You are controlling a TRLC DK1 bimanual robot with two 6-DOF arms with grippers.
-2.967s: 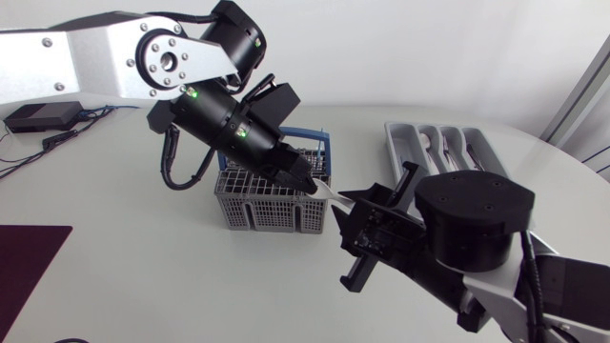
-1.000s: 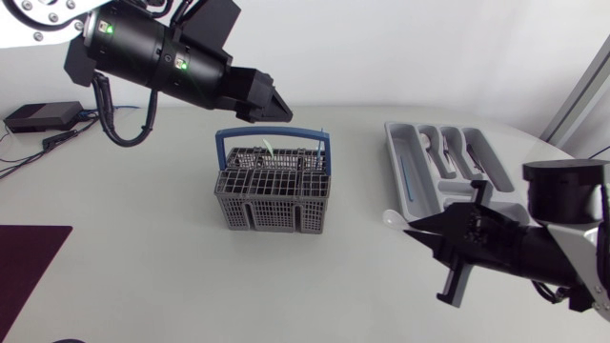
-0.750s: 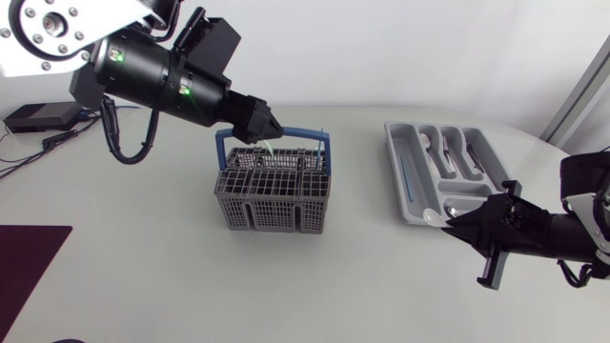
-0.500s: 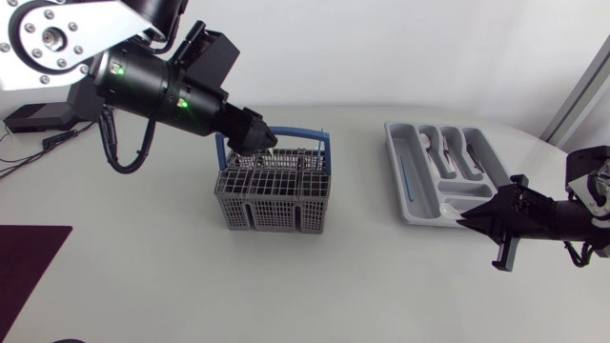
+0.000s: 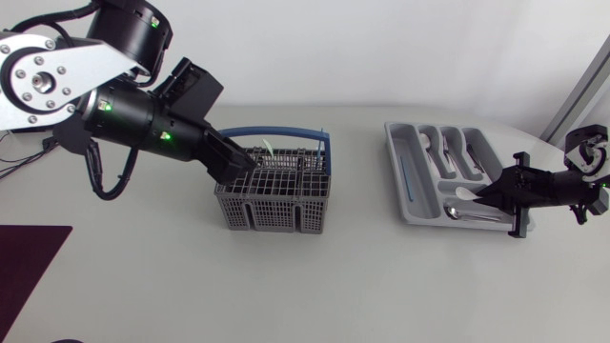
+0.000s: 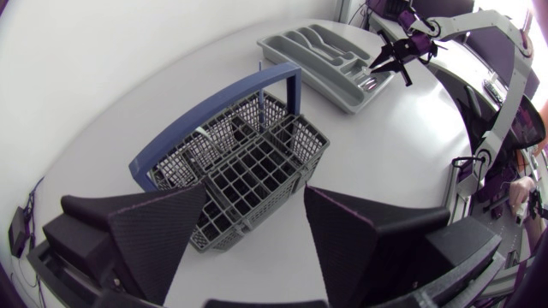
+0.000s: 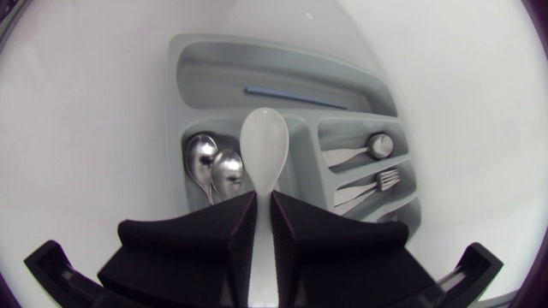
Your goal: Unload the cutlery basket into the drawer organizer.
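white spoon [image 7: 264,145] handle: hidden between right pincer [image 7: 264,201] fingers | basket [image 5: 274,211] contents: too small to tell

The work surface is a white table [image 5: 191,286] with a matte, plain top. Its far edge runs in a curve, seen in the head view and the left wrist view. Lighting is even and diffuse; shadows on the top are faint and soft-edged, with no glare. A dark maroon mat [image 5: 27,276] lies flat at the near left corner. A small black box [image 6: 16,229] sits near the far left edge, with thin dark cables [image 5: 14,155] beside it.
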